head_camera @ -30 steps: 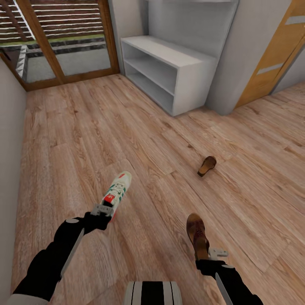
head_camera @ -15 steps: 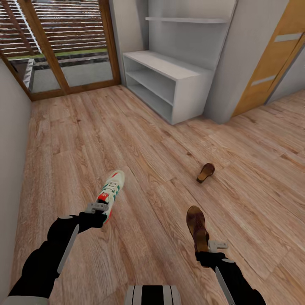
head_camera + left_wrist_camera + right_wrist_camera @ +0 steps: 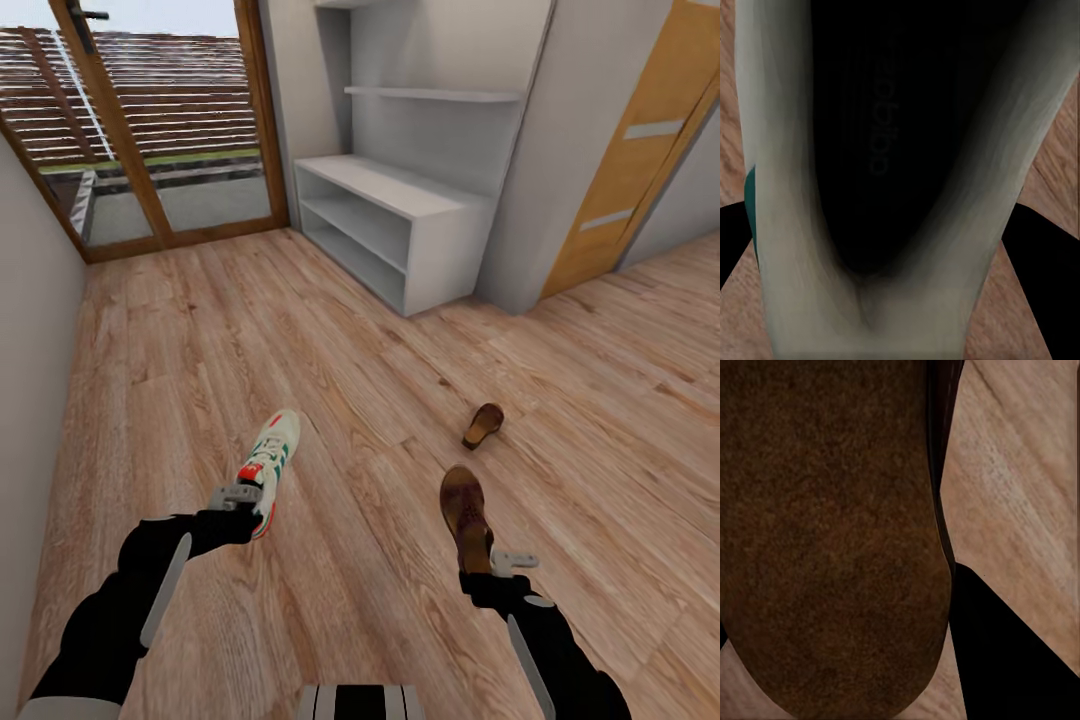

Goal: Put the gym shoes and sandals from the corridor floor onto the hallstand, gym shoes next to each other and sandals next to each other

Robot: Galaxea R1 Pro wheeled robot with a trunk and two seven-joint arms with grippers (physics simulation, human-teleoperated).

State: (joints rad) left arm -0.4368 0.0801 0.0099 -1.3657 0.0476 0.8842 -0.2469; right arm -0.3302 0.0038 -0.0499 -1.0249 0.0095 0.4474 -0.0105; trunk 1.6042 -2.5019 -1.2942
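white green-striped gym shoe (image 3: 270,462), brown sandal (image 3: 466,515)

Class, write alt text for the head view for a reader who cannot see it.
The left gripper holds a white gym shoe and the right gripper a brown sandal above the wood floor. A second sandal lies ahead, before the pale hallstand.

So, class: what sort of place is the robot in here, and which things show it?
Most likely a home entrance corridor. The clues: a pale hallstand with a low open bench and shelves above, a glazed wooden door facing outdoors, and a sandal on the plank floor.
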